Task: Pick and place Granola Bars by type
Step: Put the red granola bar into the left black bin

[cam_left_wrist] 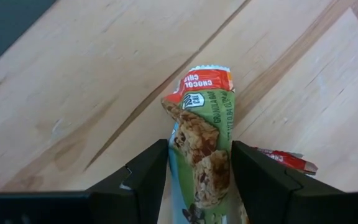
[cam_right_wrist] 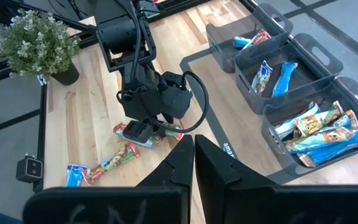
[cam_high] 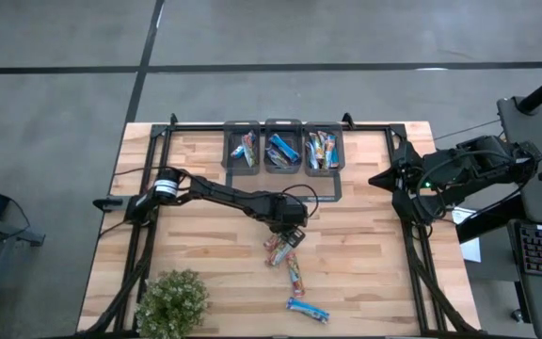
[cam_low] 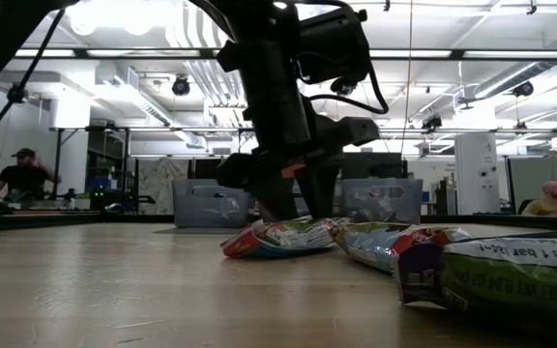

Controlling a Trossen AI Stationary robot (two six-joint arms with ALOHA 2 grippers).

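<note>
- Centrally in the high view, the left tool [cam_left_wrist: 199, 171] straddles a green granola bar [cam_left_wrist: 202, 146] with red end, lying flat on the tabletop [cam_left_wrist: 73, 81], fingers apart.
- Right tool [cam_right_wrist: 193, 155] closed, empty, at right edge.

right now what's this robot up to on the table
It is sorting granola bars into three bins at the table's far edge. The left gripper is down at mid-table with its jaws on either side of a green and red bar lying on the wood. A few more bars lie nearby. The right gripper waits shut at the right side.
</note>
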